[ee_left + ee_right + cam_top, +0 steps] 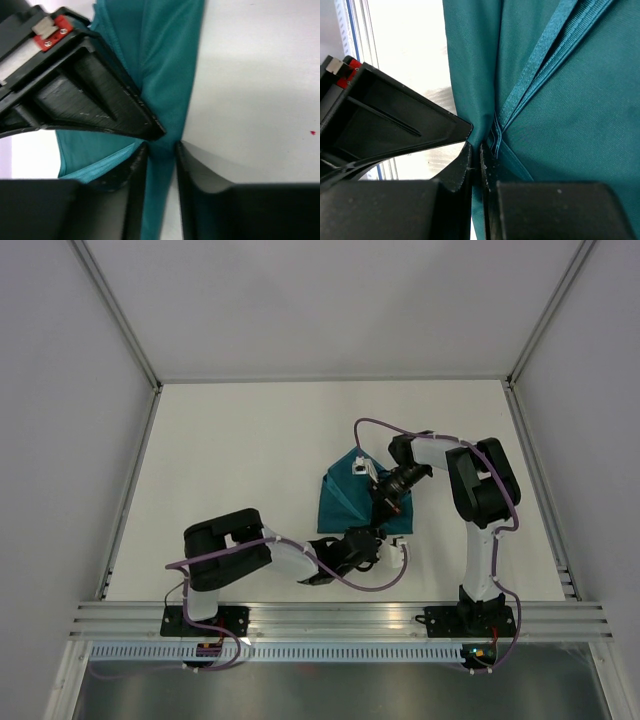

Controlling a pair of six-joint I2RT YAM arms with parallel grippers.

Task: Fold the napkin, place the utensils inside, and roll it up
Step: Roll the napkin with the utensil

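From above, the left arm lies low along the near side and reaches to the right, and its left pincer (360, 543) meets the near edge of the napkin (345, 502). The right arm stands up from its base, bends at the elbow and comes back to the left, so the right pincer (388, 508) is on the cloth close to the left one. The napkin is a flat, folded teal shape near the middle of the white counter (250, 460), with much free room to the left and far side; grey walls close the sides, and a metal rail (340, 618) runs along the near edge. In this view the fingers are too small to judge. In the left wrist view, the left pincer (161, 152) is narrow and is closing around a thin strip of the napkin (165, 60), beside bare counter (250, 75) with a small red speck (312, 132). In the right wrist view, the right pincer (476, 150) is almost closed and pinches a fold of the napkin (560, 125), where the hem (540, 55) runs down toward the fingers. The cloth fills most of the picture, and its outer edges are cut off.
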